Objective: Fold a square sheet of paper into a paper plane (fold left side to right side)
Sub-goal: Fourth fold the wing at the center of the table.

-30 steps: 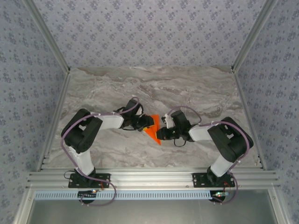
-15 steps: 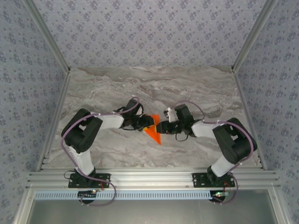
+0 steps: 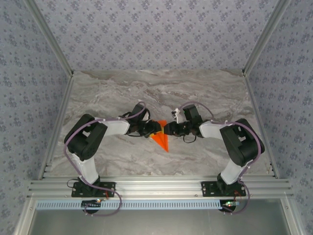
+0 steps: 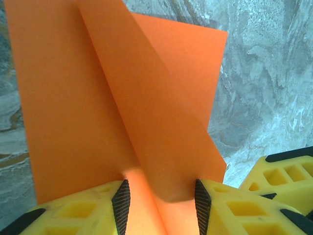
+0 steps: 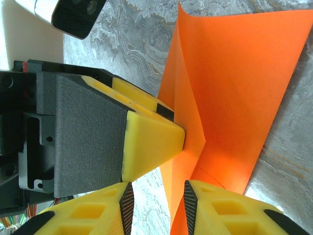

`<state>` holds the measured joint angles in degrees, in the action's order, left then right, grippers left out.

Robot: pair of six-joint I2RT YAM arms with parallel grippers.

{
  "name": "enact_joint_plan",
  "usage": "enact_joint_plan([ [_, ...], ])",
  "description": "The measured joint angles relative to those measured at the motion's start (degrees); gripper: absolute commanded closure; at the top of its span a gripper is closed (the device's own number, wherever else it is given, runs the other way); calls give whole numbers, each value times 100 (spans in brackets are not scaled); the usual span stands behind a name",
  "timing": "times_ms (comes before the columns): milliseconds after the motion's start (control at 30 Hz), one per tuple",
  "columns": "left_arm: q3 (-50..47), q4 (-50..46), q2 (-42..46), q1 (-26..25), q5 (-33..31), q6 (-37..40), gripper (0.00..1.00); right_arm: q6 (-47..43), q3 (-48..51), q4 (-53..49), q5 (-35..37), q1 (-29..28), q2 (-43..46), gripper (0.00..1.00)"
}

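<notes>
Seen from above, two robot arms reach inward and meet at the middle of a grey marbled counter (image 3: pixel 146 93). Between them lies the orange paper (image 3: pixel 162 140), folded into a small triangle whose point aims toward the bottom of the frame.

The left end effector (image 3: pixel 156 129) sits on the paper's upper left edge. The right end effector (image 3: pixel 168 129) meets the paper from the right, and the two tips are almost touching.

In the left wrist view the paper (image 4: pixel 73 98) fills most of the frame, with one flap standing up along a diagonal crease. The left end effector (image 4: pixel 161 197) is part-way open, its yellow fingers on either side of that raised flap.

In the right wrist view the paper (image 5: pixel 234 73) spreads across the upper right. The right end effector (image 5: pixel 157 197) is part-way open, with the paper's edge between its fingers and bare counter showing in the gap.
</notes>
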<state>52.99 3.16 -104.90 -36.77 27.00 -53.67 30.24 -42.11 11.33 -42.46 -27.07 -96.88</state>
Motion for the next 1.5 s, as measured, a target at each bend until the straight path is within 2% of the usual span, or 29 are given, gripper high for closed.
enact_joint_plan([
  [900,2,0,0,0,2,0,57,138,107,-50,35,-15,-286,74],
  [1033,11,-15,0,0,2,0,57,184,98,-42,0,-46,-321,79],
  [1267,13,-17,0,0,0,2,57,190,52,-63,0,-59,-352,96],
  [1500,22,-39,0,0,-2,17,57,57,-72,-365,94,26,-352,97],
])
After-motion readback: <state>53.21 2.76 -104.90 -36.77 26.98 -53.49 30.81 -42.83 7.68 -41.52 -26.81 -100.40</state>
